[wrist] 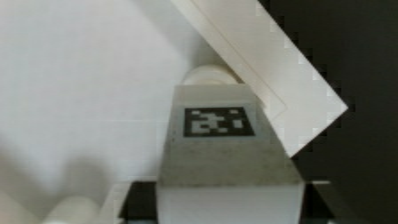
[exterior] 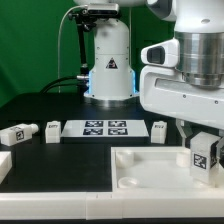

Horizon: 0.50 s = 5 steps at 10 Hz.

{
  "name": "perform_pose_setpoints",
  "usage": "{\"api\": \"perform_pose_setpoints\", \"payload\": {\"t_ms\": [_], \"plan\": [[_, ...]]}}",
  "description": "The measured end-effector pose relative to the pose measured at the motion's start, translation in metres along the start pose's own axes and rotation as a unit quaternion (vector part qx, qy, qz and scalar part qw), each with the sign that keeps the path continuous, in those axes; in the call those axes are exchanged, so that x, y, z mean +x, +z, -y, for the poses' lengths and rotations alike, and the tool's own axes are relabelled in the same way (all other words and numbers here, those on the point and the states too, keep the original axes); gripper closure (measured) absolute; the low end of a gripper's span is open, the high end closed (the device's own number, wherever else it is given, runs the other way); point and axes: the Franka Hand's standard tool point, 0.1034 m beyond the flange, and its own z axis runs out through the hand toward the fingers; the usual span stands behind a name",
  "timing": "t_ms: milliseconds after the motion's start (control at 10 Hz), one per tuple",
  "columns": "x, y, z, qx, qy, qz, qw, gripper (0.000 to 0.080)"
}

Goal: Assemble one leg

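Observation:
My gripper (exterior: pixel 203 152) is shut on a leg (exterior: pixel 204 155), a small white blocky peg with a black-and-white tag. It holds the leg over the right part of the large white recessed tray-like piece (exterior: pixel 135 170). In the wrist view the leg (wrist: pixel 219 130) stands between my fingers, its rounded end toward the tray's raised rim (wrist: pixel 267 60) near a corner. Three more legs lie on the black table: two at the exterior view's left (exterior: pixel 17 133) (exterior: pixel 52 129) and one right of the marker board (exterior: pixel 159 128).
The marker board (exterior: pixel 104 127) lies flat in the middle of the table. The arm's white base (exterior: pixel 110 65) stands behind it. Another white part (exterior: pixel 4 160) shows at the exterior view's left edge.

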Motion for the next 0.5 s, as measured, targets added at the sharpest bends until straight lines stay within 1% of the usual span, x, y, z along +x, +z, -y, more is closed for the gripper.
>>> {"api": "perform_pose_setpoints", "payload": {"t_ms": [300,500], "plan": [[0.0001,0.0004,-0.0021,-0.005,0.140,-0.001,0.990,0.0508],[0.0001,0.0004,-0.0021,-0.005,0.134,-0.001,0.991,0.0508]]}}
